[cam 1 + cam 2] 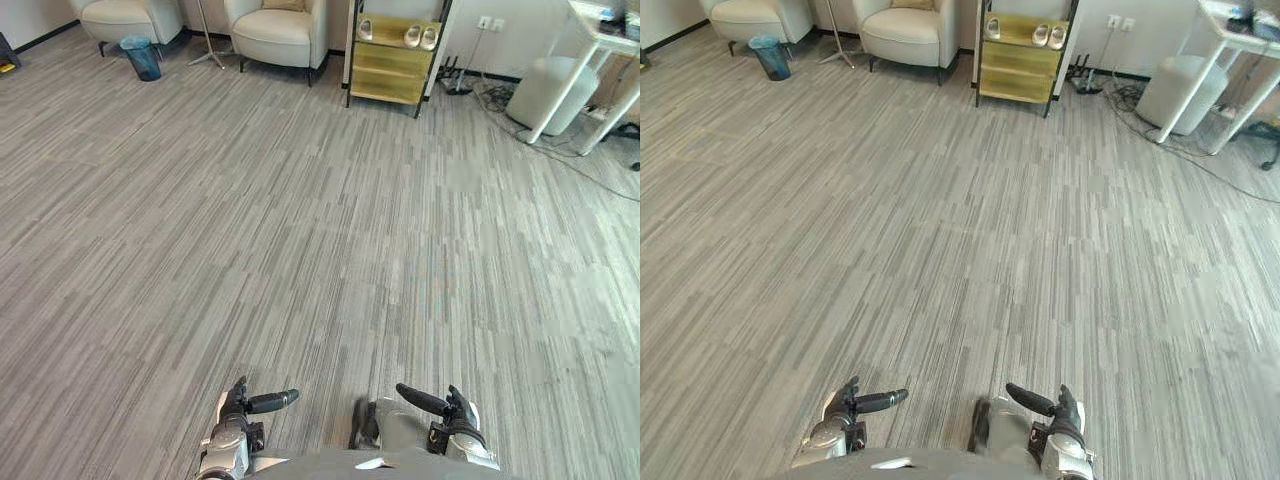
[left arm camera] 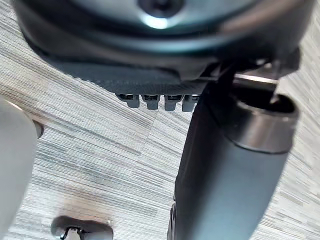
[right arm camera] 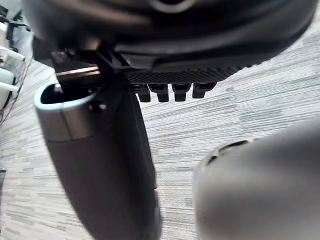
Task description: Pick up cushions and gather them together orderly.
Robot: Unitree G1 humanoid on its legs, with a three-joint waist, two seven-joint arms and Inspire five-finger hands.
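Left hand (image 1: pixel 247 403) and right hand (image 1: pixel 450 408) are hanging low at the near edge of the grey striped floor (image 1: pixel 300 230), both partly cut off. Each thumb is sticking out toward the other hand. The fingers (image 2: pixel 155 101) are hanging slack and closing on nothing. In the wrist views the fingertips are showing foreshortened, with floor past them. A tan shape (image 1: pixel 285 4) is lying on the armchair (image 1: pixel 278 35) at the floor's far edge; it is clipped at the top, so hard to confirm as a cushion. A second armchair (image 1: pixel 125 18) is sitting at the far left corner, half cut off, near a blue bin (image 1: pixel 143 57). The yellow shelf (image 1: pixel 392 60) is holding pale shoes (image 1: pixel 420 37).
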